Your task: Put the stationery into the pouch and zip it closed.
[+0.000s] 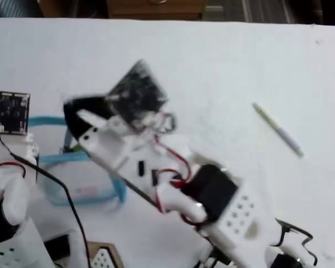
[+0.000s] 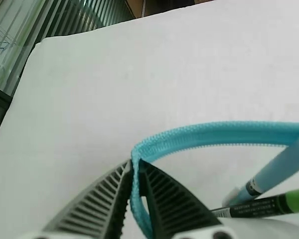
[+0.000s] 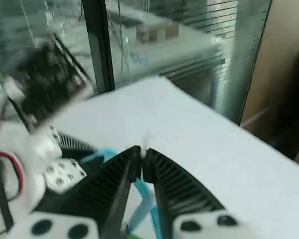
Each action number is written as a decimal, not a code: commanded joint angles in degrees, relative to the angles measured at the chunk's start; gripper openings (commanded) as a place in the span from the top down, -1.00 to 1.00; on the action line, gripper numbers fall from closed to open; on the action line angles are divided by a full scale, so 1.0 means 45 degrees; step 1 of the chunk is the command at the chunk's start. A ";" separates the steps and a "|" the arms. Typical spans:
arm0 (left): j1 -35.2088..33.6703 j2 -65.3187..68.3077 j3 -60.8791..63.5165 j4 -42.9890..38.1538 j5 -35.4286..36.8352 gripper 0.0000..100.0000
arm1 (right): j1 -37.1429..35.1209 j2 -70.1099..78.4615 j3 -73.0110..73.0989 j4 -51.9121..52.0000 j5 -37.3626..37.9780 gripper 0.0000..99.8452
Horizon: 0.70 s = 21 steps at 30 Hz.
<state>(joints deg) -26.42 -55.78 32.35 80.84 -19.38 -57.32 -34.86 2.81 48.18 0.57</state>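
High view: on a white table (image 1: 223, 61), a clear pouch (image 1: 78, 184) trimmed in blue lies beside the base of one arm, while the right arm (image 1: 156, 167) stretches across the tabletop with its wrist over the pouch's upper edge. A loose pen (image 1: 279, 130) lies flat on the cloth well apart from the pouch, on the far side of that arm. A dark circuit board (image 1: 8, 111) sits just beside the pouch's blue edge. Seen from the left wrist, the left gripper (image 2: 135, 167) is clamped tight on the pouch's blue zipper edge (image 2: 214, 134), the ribbed fingers (image 2: 104, 199) pressed together with the fabric band pinched between them, and the band arches away from the grip in a raised loop above the table. Two items of stationery rest against the pouch under that loop: a light-blue pen (image 2: 279, 169) and, touching it on the side nearer the camera, a green-and-black pen (image 2: 269, 204). From the right wrist, the right gripper (image 3: 141, 154) is likewise closed, its tips meeting with nothing held between them; a strip of the pouch's blue trim (image 3: 144, 199) is only seen beyond its fingers. Beyond it, close to the pouch, stands the other arm's white housing (image 3: 60, 172).
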 commanded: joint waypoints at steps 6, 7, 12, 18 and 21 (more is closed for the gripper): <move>-0.0205 0.0498 0.2559 0.0371 0.0078 0.95 | -0.0557 0.2413 0.0449 0.1104 -0.0078 0.97; -0.0205 0.0498 0.2559 0.0391 0.0078 0.95 | -0.0908 0.2647 0.1133 0.1514 -0.0059 0.97; -0.0205 0.0498 0.2579 0.0469 0.0215 0.95 | -0.1573 0.2862 0.1856 0.2764 0.0039 0.97; -0.0205 0.0498 0.2579 0.0449 0.0586 0.95 | -0.0752 0.3018 -0.3048 0.4835 0.0039 0.97; -0.0205 0.0498 0.2579 0.0449 0.0586 0.95 | 0.0010 0.2999 -0.5314 0.5441 0.0039 0.97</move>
<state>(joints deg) -26.59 -55.78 32.35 80.84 -17.54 -60.40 -21.05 -10.20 70.51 0.57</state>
